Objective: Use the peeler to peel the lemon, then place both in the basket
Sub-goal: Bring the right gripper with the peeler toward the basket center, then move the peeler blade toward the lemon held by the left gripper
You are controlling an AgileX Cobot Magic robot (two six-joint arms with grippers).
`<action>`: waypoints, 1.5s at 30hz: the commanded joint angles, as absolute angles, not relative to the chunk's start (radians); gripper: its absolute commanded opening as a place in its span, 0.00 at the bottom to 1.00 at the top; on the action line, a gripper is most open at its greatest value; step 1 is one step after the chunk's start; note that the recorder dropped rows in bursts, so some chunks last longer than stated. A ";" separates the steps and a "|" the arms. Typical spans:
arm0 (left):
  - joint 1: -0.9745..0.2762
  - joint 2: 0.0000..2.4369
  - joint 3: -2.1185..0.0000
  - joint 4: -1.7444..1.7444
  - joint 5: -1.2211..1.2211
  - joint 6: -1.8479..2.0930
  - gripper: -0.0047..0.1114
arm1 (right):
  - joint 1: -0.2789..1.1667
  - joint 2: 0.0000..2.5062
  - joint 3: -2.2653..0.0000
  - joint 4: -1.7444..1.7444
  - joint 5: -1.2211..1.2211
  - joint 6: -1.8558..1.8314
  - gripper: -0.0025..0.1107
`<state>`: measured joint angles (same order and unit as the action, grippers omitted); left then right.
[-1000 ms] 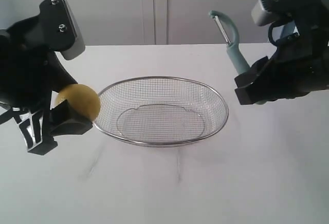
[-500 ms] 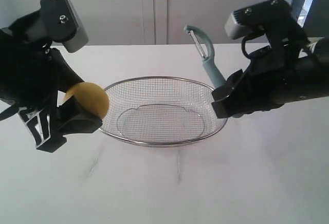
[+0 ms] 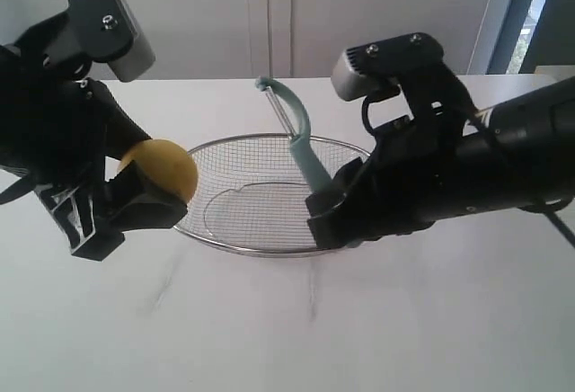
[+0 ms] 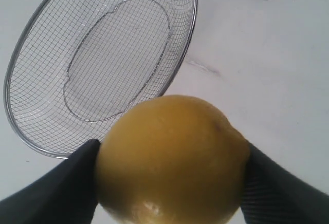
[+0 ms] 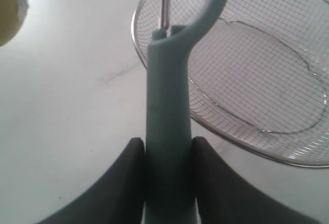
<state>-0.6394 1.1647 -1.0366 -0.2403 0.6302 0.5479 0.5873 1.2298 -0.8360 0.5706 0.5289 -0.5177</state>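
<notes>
The yellow lemon [image 3: 164,168] [image 4: 172,157] sits clamped between the black fingers of my left gripper [image 3: 144,196] [image 4: 169,170], held above the table just left of the basket's rim. My right gripper [image 3: 325,210] [image 5: 168,149] is shut on the pale teal handle of the peeler [image 3: 303,145] [image 5: 168,131]. The peeler stands tilted over the wire mesh basket [image 3: 377,165] [image 4: 187,34] [image 5: 303,154], blade head up and toward the lemon. In the right wrist view the lemon [image 5: 10,11] shows at the frame's edge.
The white table [image 3: 296,329] carries only the basket. A pale wall with panel seams [image 3: 280,14] rises behind the table's far edge. A window strip [image 3: 530,14] shows at the back right.
My right arm has swung left with the peeler, from beyond the basket's right rim to over its middle. The left gripper with the lemon has edged slightly right and up.
</notes>
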 commanded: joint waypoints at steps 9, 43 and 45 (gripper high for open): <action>-0.636 1.151 -1.035 -0.270 0.622 0.528 0.04 | 0.721 1.226 -0.767 0.688 0.364 -0.539 0.02; -0.636 1.151 -1.035 -0.283 0.622 0.528 0.04 | 0.799 1.318 -0.767 0.724 0.256 -0.537 0.02; -0.636 1.151 -1.035 -0.283 0.622 0.528 0.04 | 0.799 1.318 -0.767 0.724 0.260 -0.537 0.02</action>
<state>-0.6394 1.1647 -1.0366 -0.2648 0.6194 0.5342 0.7962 1.3187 -0.7697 0.7168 0.2576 -0.5260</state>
